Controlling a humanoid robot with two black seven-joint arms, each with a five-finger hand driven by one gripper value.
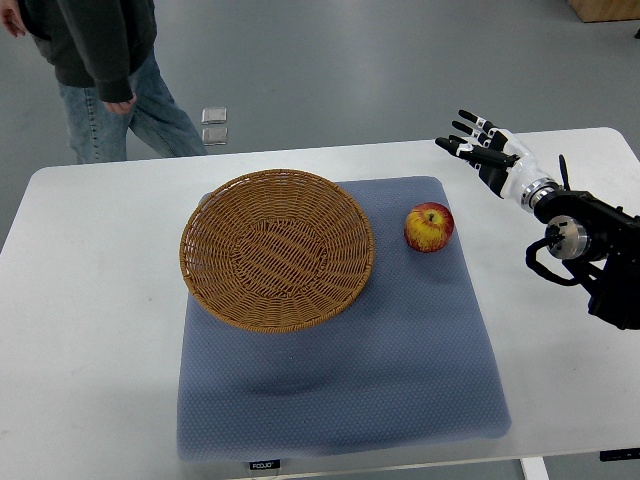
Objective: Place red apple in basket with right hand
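Note:
A red and yellow apple [429, 227] lies on the blue mat [340, 380], just right of the wicker basket [277, 248]. The basket is round, shallow and has nothing in it. My right hand [477, 148] is above the white table, up and to the right of the apple and apart from it. Its fingers are spread and hold nothing. The black forearm comes in from the right edge. My left arm does not show.
The white table [90, 300] carries the mat. A person in jeans and a dark top [100, 70] stands beyond the far left corner. Two small grey squares [214, 125] lie on the floor behind the table.

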